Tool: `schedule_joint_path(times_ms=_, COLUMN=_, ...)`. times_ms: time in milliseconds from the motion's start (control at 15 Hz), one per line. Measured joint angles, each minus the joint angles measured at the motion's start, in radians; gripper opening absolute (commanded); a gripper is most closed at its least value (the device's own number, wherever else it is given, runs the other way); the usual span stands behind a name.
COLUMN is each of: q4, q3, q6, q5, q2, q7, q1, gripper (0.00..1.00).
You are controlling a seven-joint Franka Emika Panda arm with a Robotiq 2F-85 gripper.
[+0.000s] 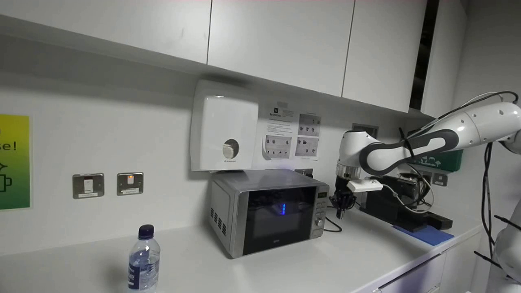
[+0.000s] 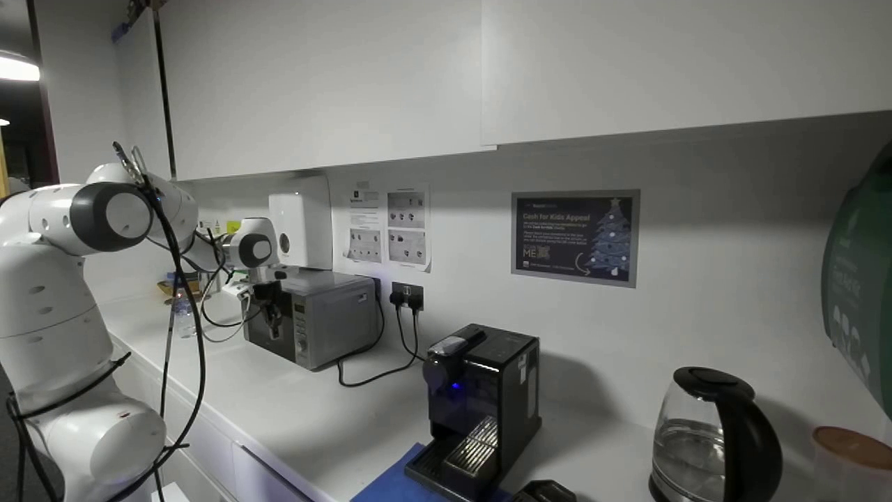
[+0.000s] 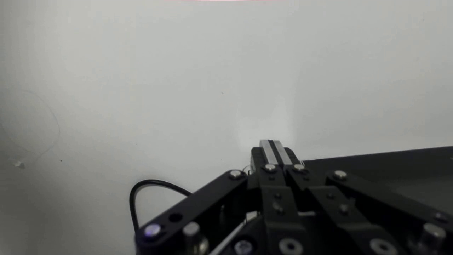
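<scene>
Where the pincer (image 3: 272, 148) hangs, the microwave (image 1: 270, 219) stands near.

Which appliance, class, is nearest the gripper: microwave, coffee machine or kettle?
The microwave: the gripper hangs by its control panel; the coffee machine and kettle stand farther off.

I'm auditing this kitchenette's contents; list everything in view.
microwave: 1, grey, counter
coffee machine: 1, black, counter
mat: 1, blue, counter edge
kettle: 1, clear and black, counter
lidded container: 1, clear, beside kettle
bottle: 1, clear, counter
dispenser: 1, white, above microwave
cupboards: several, white, overhead
posters and notices: several, multicoloured, wall
box: 1, green, wall
switch plates: several, silver, wall
cables: several, black, counter
arm: 1, white, beside counter
gripper: 1, black, near microwave, shut
</scene>
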Motion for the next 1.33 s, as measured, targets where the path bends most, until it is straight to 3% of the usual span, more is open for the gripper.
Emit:
schedule_joint_path(times_ms=333, q4=-0.025, q3=0.003, q6=-0.002, q5=-0.017, q2=-0.001, q7=0.011, q1=0.011, gripper=0.00)
schedule_joint_path(times_ms=733, q4=-0.035, q3=0.024, q6=-0.016, q5=-0.139, q2=-0.006, q7=0.095, q1=0.011, gripper=0.00)
schedule_joint_path(times_ms=1333, q4=-0.036, q3=0.028, q6=-0.016, q5=-0.152, q2=-0.010, q7=0.104, q1=0.012, gripper=0.01)
